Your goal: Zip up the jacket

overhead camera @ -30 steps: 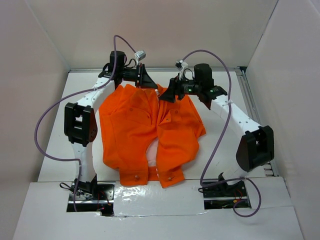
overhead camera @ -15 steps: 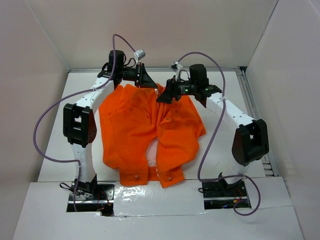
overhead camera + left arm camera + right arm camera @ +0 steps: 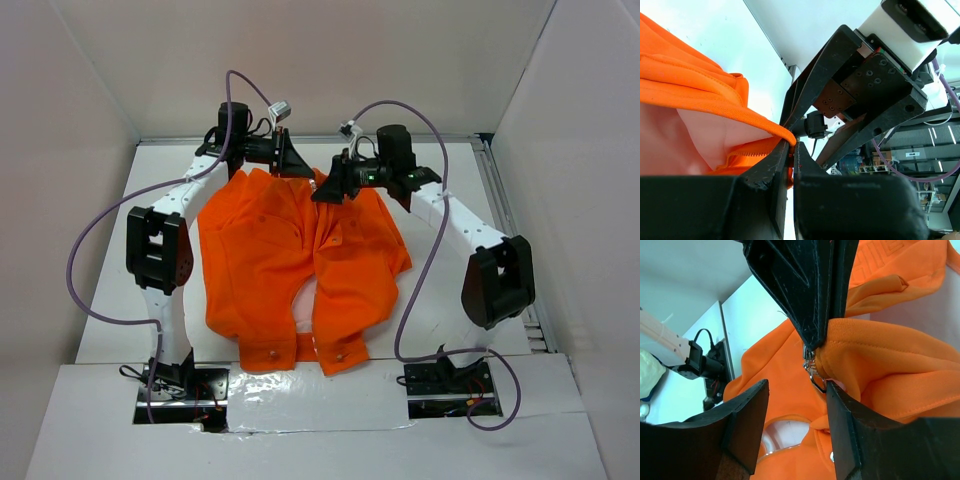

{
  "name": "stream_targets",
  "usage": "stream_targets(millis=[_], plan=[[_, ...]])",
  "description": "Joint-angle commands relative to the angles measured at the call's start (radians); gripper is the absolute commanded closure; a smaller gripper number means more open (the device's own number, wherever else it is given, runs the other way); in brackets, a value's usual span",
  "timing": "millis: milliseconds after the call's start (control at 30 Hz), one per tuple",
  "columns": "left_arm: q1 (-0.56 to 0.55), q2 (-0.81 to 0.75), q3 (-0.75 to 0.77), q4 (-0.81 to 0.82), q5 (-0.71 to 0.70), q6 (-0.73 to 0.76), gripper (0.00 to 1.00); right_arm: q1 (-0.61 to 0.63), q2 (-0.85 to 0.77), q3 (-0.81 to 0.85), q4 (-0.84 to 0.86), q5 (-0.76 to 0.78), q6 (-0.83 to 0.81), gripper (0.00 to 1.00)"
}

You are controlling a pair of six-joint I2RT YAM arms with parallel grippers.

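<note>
My left hand (image 3: 791, 148) is clenched on the jacket (image 3: 260, 260) at its far edge. The right hand (image 3: 795, 412) is open astride the zipper pull (image 3: 812, 371) (tiny target). Risk: I pinch fabric and the slider jams.

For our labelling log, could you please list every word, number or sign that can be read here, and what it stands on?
No text can be read in any view.
On the jacket: no print, brand or label shows.
On a small pale sign in the room behind, seen in the left wrist view: too small and blurred to read.
</note>
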Motion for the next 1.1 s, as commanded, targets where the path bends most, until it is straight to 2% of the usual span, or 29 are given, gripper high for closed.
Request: stream_targets(millis=[0,67,133,167,233,267,367,433,600,700,733,933,1067], plan=[[0.004,-0.071,0.006,0.047,0.047,0.001,1.00,0.011,0.019,0.059,0.024,-0.015,-0.004,0.44],[0.004,-0.071,0.006,0.050,0.049,0.000,1.00,0.010,0.031,0.062,0.020,-0.007,-0.007,0.50],[0.006,-0.069,0.006,0.049,0.054,0.000,1.00,0.011,0.040,0.067,0.022,-0.004,-0.007,0.52],[0.006,-0.069,0.003,0.047,0.055,0.001,1.00,0.010,0.049,0.065,0.033,-0.004,-0.001,0.59],[0.004,-0.074,-0.002,0.055,0.069,-0.002,1.00,0.006,0.058,0.074,0.036,-0.004,0.006,0.65],[0.006,-0.074,-0.003,0.055,0.071,0.001,1.00,0.006,0.062,0.076,0.042,-0.006,0.009,0.75],[0.004,-0.077,-0.002,0.039,0.058,0.019,1.00,0.006,0.051,0.064,0.069,-0.001,0.017,0.86],[0.004,-0.080,0.000,0.021,0.038,0.039,1.00,0.005,0.040,0.051,0.076,-0.003,0.019,0.89],[0.006,-0.080,0.003,-0.026,0.011,0.087,1.00,0.005,0.023,0.053,0.008,0.013,-0.023,0.92],[0.006,-0.086,0.003,-0.050,-0.012,0.115,1.00,0.003,0.005,0.051,-0.018,0.033,-0.041,0.96],[0.006,-0.086,0.003,-0.060,-0.020,0.130,1.00,0.003,-0.001,0.056,-0.036,0.057,-0.047,1.00],[0.006,-0.091,0.033,-0.109,-0.095,0.196,1.00,0.000,-0.032,0.087,-0.205,0.122,-0.108,1.00],[0.004,-0.075,0.075,-0.097,-0.087,0.191,1.00,0.000,-0.043,0.064,-0.236,0.174,-0.124,1.00]])
